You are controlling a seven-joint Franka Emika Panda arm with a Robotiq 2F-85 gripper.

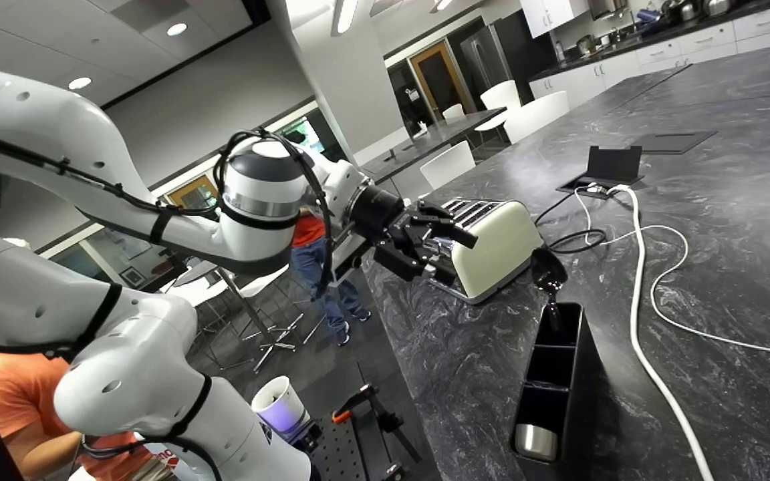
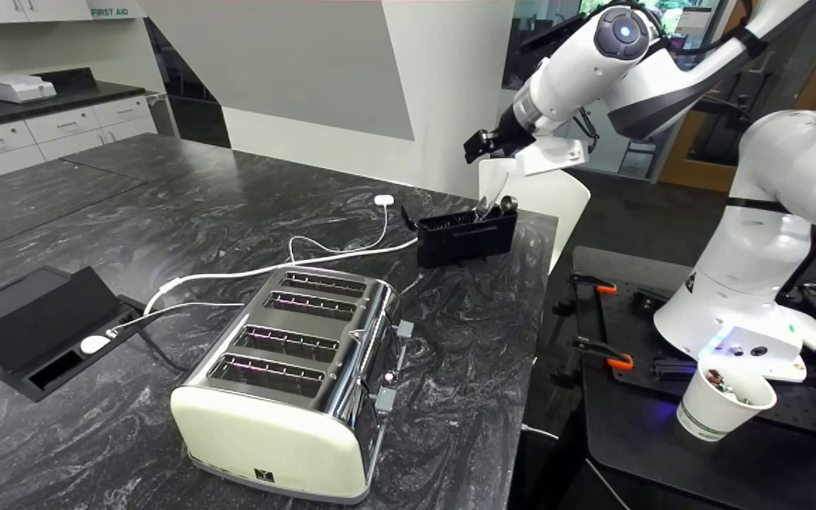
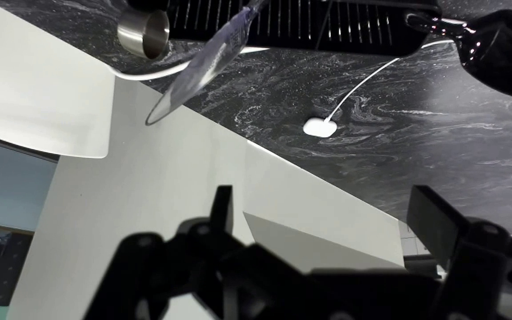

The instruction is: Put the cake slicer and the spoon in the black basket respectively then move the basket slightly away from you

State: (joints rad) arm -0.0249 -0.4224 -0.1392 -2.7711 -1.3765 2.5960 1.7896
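The black basket stands on the dark countertop; it also shows in an exterior view and at the top of the wrist view. The black spoon stands in its end compartment, bowl up and leaning outward; its bowl is large in the wrist view. The clear cake slicer stands tilted in the basket, blade up; it also shows in the wrist view. I cannot make it out in the remaining view. My gripper is open and empty, raised above and apart from the basket.
A metal cylinder-ended item sits in the basket's other end. A cream toaster stands on the counter. White cables run beside the basket to a flip-up socket. A small white case lies behind. A white chair stands by the edge.
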